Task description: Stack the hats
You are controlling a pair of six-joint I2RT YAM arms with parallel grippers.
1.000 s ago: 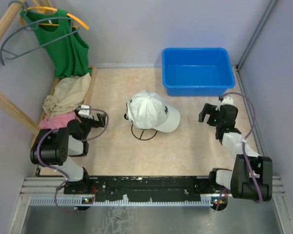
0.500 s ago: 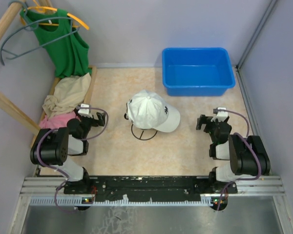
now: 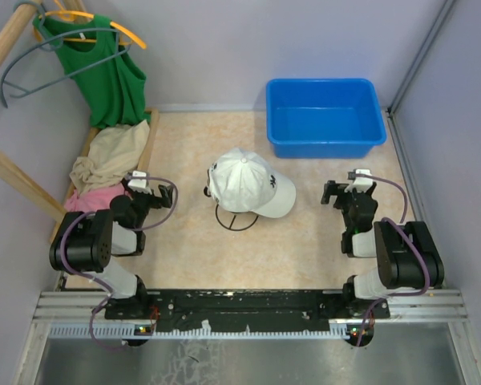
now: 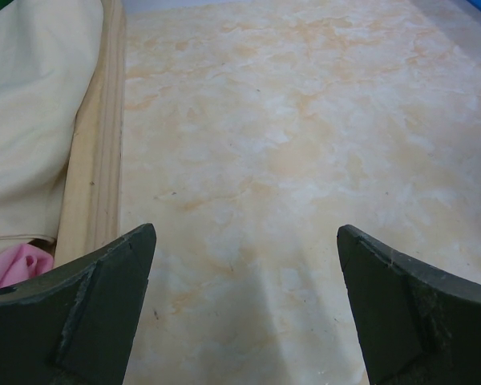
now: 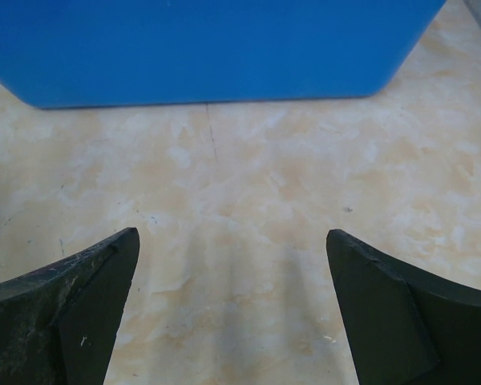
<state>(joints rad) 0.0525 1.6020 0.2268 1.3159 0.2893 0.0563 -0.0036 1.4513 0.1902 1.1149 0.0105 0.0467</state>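
A white hat (image 3: 248, 186) with a small dark logo lies in the middle of the table, resting on a dark wire-frame stand (image 3: 235, 219). Most of what is under the hat is hidden. My left gripper (image 3: 142, 191) rests low to the hat's left, open, with only bare table between its fingers (image 4: 88, 313). My right gripper (image 3: 346, 191) sits to the hat's right, open and empty, facing the blue bin; in the right wrist view its fingers (image 5: 409, 313) frame bare table. Neither wrist view shows the hat.
A blue bin (image 3: 325, 116) stands at the back right and fills the top of the right wrist view (image 5: 208, 48). At the left, beige cloth (image 3: 112, 154) and pink cloth (image 3: 86, 200) lie on a wooden tray (image 4: 96, 160). A green top (image 3: 104, 72) hangs on a hanger.
The right arm has folded back toward its base, with its gripper still open and settling to face the blue bin. The left arm and the hat have not moved.
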